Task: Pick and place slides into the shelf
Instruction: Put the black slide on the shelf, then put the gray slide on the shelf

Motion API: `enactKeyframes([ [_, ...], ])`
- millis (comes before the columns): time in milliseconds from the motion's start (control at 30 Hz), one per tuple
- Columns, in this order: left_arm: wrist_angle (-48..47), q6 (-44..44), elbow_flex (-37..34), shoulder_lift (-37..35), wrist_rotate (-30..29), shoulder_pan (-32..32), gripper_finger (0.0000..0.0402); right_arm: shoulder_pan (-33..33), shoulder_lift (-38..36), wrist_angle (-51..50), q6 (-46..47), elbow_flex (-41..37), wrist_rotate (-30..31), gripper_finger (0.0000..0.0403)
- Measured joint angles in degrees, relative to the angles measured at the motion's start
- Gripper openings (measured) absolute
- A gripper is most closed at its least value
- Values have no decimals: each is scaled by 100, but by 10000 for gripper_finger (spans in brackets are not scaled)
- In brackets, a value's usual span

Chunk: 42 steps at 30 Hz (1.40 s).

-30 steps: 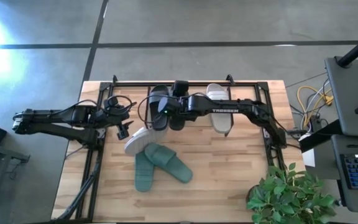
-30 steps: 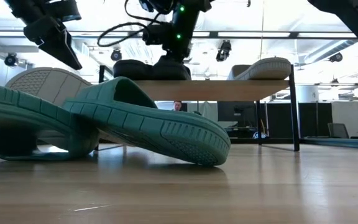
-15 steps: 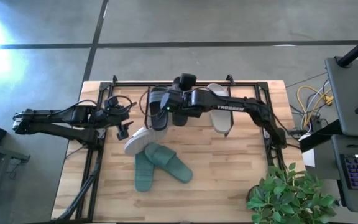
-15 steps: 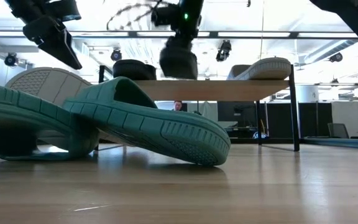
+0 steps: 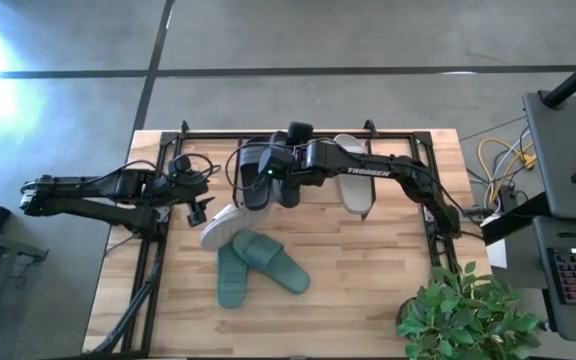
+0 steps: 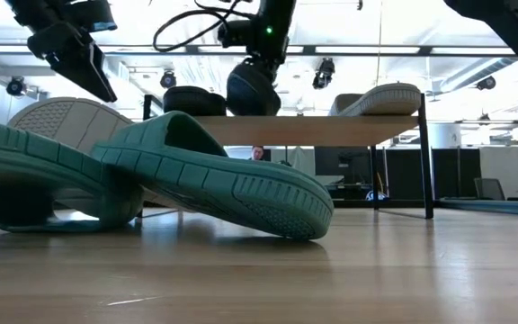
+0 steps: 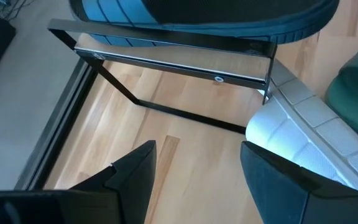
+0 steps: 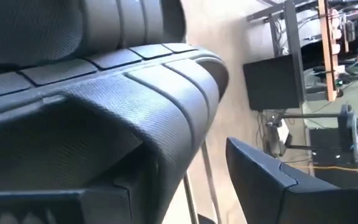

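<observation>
My right gripper (image 5: 286, 172) is over the shelf (image 6: 331, 129) and part open around a black slide's strap. The other black slide (image 5: 252, 172) lies on the shelf board beside it, toward the table's left. One white slide (image 6: 380, 97) lies on the board's right part. The second white slide (image 5: 218, 226) rests on the table, partly under the teal pair (image 5: 258, 265). My left gripper (image 5: 198, 210) hangs open above the table, close to that white slide (image 7: 303, 124). My right gripper has one finger under the black slide's strap, fingers slanting down. The slide's ribbed strap (image 8: 160, 118) fills the wrist view beside one finger (image 8: 266, 177), and the slide itself hides the place of contact. The slide is tilted, its lowest part level with the shelf board (image 6: 268, 121).
The black table frame (image 5: 158, 230) runs along the table's left and far edges. A potted plant (image 5: 463, 315) stands at the near right corner. Bare wood (image 5: 368, 270) lies to the right of the teal pair. Cables hang from both arms.
My right gripper has risen from the shelf board, lifting the black slide, which lay flat on the board a second ago. It has since tipped the slide and shifted it slightly toward the other black slide. The left arm has kept still.
</observation>
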Motion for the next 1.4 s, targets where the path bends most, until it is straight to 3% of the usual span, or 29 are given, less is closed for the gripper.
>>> enactKeyframes([
  [233,8,-42,-1,3,-15,0,219,33,0,-65,-222,82,-58,180],
  [567,31,-48,1,115,-15,0,219,-128,-26,-137,783,209,-891,180],
  [767,55,-49,1,140,-14,0,219,-165,-35,-287,1117,230,-1700,180],
  [1067,55,-58,1,141,10,0,219,-26,-405,-765,1358,380,-1856,180],
  [1133,45,-88,1,140,298,0,219,-23,-583,-896,1548,386,-2619,180],
  [1233,1,-362,-1,140,1334,4,219,-45,-723,-1113,2098,386,-3823,180],
  [1300,-99,-664,-16,150,1966,4,219,-10,-734,-1295,2282,386,-3813,180],
  [1400,-547,-1008,-33,192,2325,10,219,115,-734,-1429,2302,382,-3504,180],
])
